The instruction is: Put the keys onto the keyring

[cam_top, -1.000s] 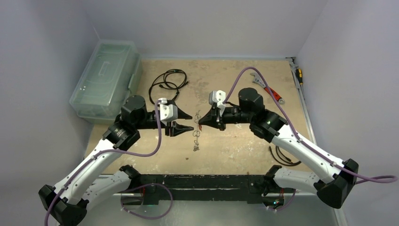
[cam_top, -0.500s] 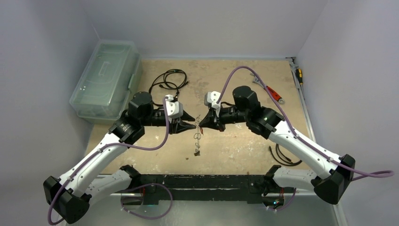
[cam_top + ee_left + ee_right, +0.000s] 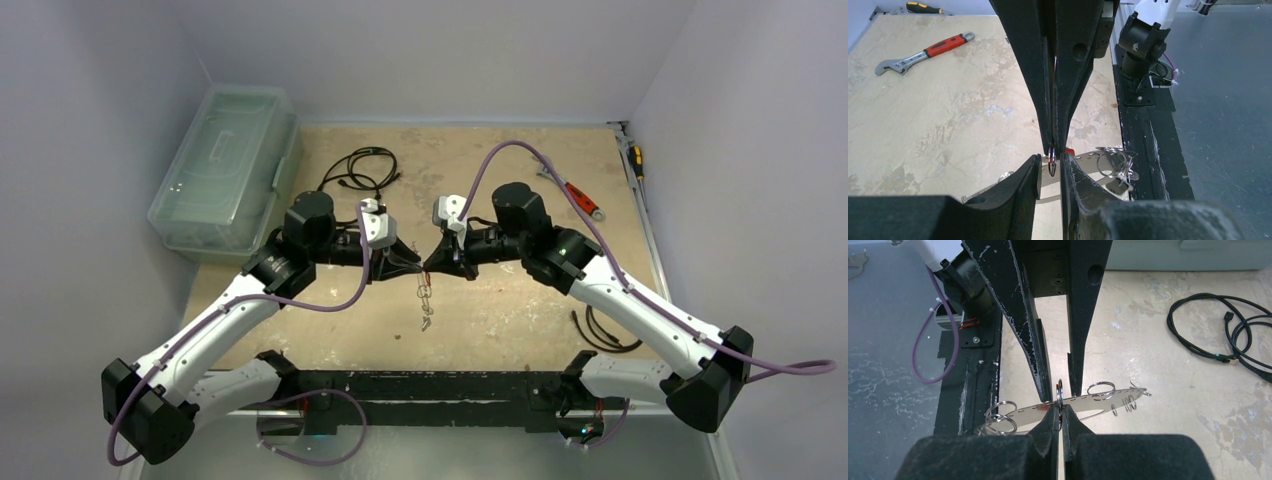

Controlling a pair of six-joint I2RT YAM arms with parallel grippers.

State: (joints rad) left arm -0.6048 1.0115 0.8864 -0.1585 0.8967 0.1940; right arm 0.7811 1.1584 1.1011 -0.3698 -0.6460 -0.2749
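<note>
— Where's the keyring [image 3: 1060, 388]?
— Mid-air over the table [image 3: 520, 160]. Right claw [image 3: 1060, 412] pinched shut on it, keys [image 3: 426, 303] dangling below. Left claw [image 3: 1050, 162] slightly apart, straddling it.

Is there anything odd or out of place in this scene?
Nothing looks spilled or broken. Only the keyring stands out: it seems to hang in the air between the left claw and the right claw, small rings dangling.

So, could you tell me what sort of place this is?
Probably a robotics lab bench: a worn table boxed in by plain walls, with a wrench, a cable and a storage box.
</note>
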